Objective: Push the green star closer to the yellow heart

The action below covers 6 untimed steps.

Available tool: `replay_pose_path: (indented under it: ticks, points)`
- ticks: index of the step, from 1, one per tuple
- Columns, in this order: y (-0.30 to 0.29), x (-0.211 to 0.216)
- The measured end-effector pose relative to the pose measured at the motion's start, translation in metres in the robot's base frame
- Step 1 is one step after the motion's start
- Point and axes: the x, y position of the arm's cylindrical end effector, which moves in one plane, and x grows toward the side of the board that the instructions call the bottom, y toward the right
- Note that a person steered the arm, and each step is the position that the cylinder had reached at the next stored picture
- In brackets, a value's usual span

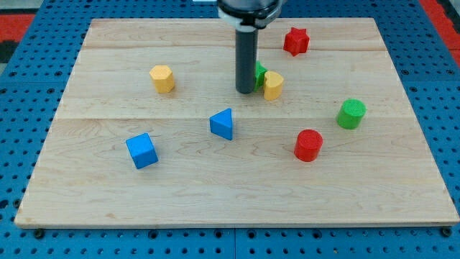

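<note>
My tip (246, 91) rests on the desk (237, 194) a little above the middle of the board, at the lower end of the straight dark rod that comes down from the view's top. There are no fingers on this arm to stand open or closed, and the rod holds nothing. Just to the view's right of the rod a green block, the green star (259, 73), shows only as a sliver, since the rod hides most of it and its shape cannot be made out; it looks to be touching the rod or very close beside it. Against the star's right and lower side sits the yellow heart (273, 85), so near that the two seem to touch. Farther out, a red star (295, 41) lies toward the view's top right, well apart from the pair. A yellow hexagonal block (162, 78) sits to the view's left of the rod. Below my tip and slightly left is a blue triangular block (223, 124), and farther to the lower left a blue cube (141, 150). On the right side a green cylinder (351, 114) stands near the edge, with a red cylinder (308, 144) below and to its left.
</note>
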Motion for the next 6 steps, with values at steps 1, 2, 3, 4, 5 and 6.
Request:
replay_pose_path:
  ticks: [1,2,3,4,5,6]
  points:
    - [-0.045,-0.027]
    - [-0.083,-0.038]
    - [-0.083,-0.050]
    - [-0.082,-0.050]
    - [-0.082,-0.055]
    - [-0.083,-0.056]
